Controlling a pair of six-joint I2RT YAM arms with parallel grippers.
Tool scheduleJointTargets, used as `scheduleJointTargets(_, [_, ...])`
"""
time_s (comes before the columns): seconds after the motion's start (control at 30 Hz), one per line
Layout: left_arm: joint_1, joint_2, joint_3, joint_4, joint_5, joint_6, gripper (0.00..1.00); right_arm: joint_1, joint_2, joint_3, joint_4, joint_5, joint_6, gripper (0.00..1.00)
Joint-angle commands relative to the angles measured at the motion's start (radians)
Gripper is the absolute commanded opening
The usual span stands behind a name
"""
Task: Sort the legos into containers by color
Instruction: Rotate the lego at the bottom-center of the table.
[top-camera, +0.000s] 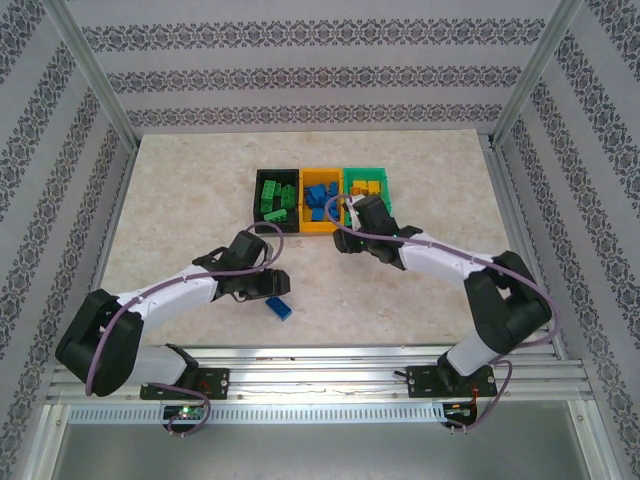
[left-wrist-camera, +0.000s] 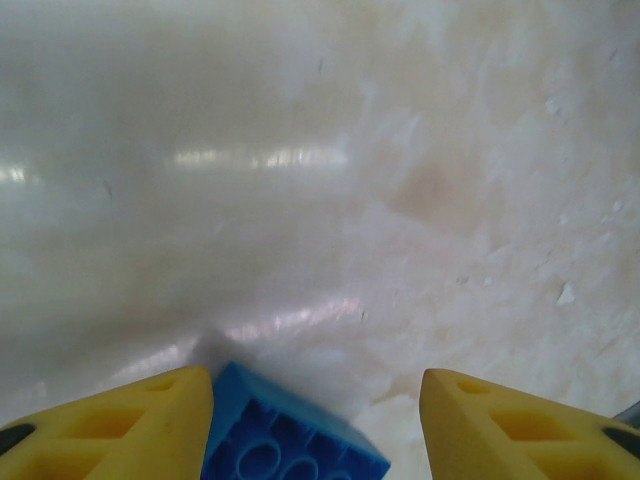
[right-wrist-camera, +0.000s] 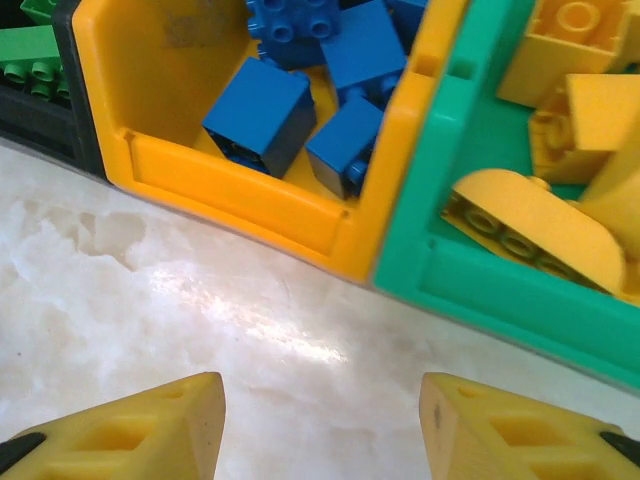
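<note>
Blue lego (top-camera: 279, 308) on table (top-camera: 180, 200) | wrist view: between spread left fingers (left-wrist-camera: 110, 425)

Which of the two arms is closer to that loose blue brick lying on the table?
Left. The left gripper is right at the blue brick, which lies beside one finger. The right gripper is away by the orange bin and green bin.

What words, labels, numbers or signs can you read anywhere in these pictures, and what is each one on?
There is no readable text.
The black bin, orange bin and green bin show plain walls with no label.
The loose blue brick shows no lettering; any moulded mark on the bricks' studs is too blurred to tell.
The wall bands are ornament, not letters.
</note>
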Motion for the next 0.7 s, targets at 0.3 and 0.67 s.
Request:
scheduleJointTargets(0.3, [-0.13, 0.009, 0.089, -0.294, -0.12, -0.121, 0.58, 0.0, -0.135, -0.195, 0.094, 0.11, -0.004, 0.55])
scheduleJointTargets(0.67, [-0.292, 0.09, 0.178, -0.407, -0.183, -0.157, 0.63, 0.0, -0.134, -0.213, 0.11, 0.114, -0.011, 0.56])
